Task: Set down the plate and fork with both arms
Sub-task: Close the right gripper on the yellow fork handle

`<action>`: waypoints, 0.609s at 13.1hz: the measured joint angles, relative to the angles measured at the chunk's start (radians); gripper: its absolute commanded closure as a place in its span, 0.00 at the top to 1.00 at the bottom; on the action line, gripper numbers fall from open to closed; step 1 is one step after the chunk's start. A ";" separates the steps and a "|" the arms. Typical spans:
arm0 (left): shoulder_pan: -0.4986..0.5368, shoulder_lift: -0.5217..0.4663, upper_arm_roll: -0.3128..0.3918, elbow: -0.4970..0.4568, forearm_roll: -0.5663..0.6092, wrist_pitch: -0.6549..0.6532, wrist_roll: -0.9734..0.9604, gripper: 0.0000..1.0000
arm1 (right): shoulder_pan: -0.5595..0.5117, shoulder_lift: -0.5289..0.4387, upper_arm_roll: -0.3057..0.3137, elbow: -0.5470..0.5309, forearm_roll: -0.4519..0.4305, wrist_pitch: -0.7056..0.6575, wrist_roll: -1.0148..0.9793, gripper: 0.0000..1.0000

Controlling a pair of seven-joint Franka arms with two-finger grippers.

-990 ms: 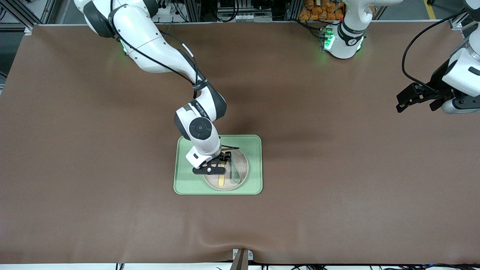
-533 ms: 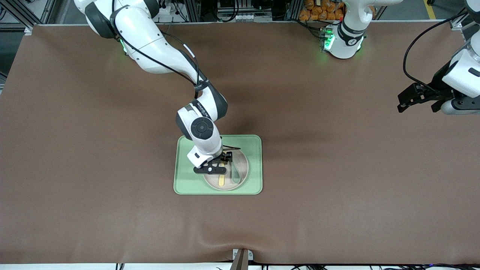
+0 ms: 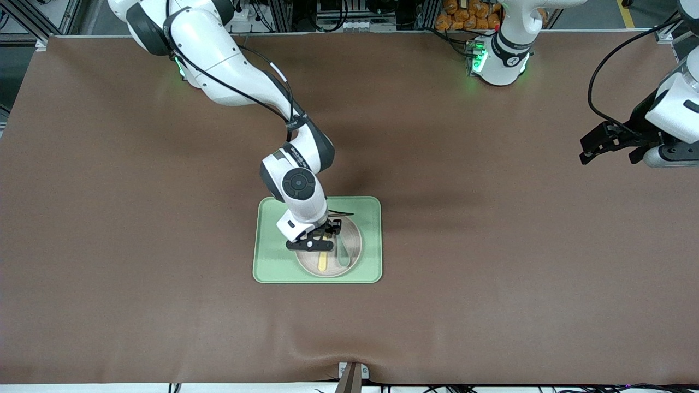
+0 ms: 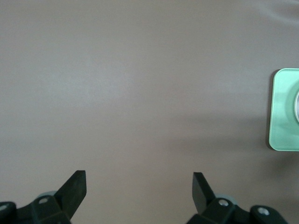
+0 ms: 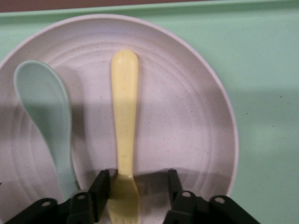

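The right gripper [image 5: 135, 186] is down over the plate [image 3: 354, 240], and its two fingers sit on each side of the fork [image 5: 124, 130], close to the pointy end. There is a small gap on both sides, so it is partly open and not holding the fork yet. The fork lies flat on the plate, beside a spoon [image 5: 46, 126]. The plate sits on a green tray [image 3: 273, 262].

The fork is thin and smooth, so I think it could slip or tip when squeezed. The fingers could also bump the spoon or push the plate.

The left gripper [image 4: 139, 184] is wide open and waits over the bare table [image 3: 491, 245].
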 measured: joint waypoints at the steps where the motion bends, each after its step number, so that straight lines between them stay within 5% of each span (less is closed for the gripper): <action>1: -0.001 0.000 -0.001 0.000 0.000 0.000 0.000 1.00 | 0.002 0.000 0.000 0.000 0.000 0.000 0.001 0.50; 4: -0.003 0.001 -0.006 0.000 0.000 0.000 0.000 1.00 | 0.003 0.000 0.000 0.000 0.000 0.000 0.003 0.50; 8: -0.004 0.002 -0.008 0.000 0.000 -0.001 0.000 1.00 | 0.003 0.000 0.000 0.000 0.000 0.000 0.003 0.23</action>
